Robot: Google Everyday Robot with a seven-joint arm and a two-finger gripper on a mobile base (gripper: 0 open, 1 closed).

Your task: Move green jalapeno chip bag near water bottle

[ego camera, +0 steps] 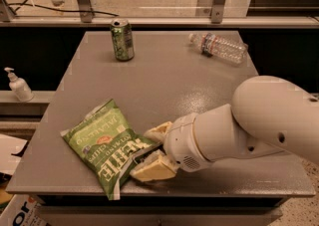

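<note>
At lower left of table, green jalapeno chip bag laid flat, its right edge between fingers of closing gripper at lower centre, water bottle laid sideways at upper right.

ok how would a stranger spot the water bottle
Start at the grey table and look to its far right corner, away from the gripper at the green jalapeno chip bag near the front edge. The water bottle lies there on its side: clear and ribbed, unlike the upright green soda can.
</note>
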